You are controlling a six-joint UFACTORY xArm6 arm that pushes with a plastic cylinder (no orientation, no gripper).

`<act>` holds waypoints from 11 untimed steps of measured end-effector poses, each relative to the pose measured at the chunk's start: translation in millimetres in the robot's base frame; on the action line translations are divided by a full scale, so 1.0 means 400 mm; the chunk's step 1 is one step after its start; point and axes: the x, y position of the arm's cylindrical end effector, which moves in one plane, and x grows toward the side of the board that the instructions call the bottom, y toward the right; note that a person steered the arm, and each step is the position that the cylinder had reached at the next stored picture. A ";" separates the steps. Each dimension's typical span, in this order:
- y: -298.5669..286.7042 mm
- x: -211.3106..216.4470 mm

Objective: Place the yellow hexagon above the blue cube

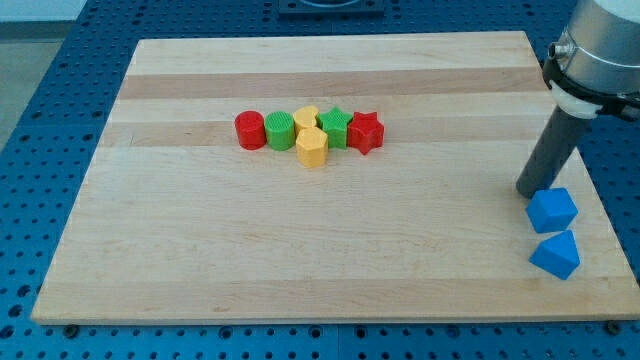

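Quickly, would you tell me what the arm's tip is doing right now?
My tip: no hand, holds nothing; rests on the wooden board at the blue cube's upper-left edge.

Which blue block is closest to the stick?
The upper blue block, the blue cube, is closest. My tip sits just at its upper-left, almost touching, while the other blue block lies lower, toward the view's bottom.
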 end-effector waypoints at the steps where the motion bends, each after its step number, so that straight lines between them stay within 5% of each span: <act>1: 0.000 0.000; 7: -0.761 -0.027; 9: -0.835 -0.155; 11: -0.751 -0.167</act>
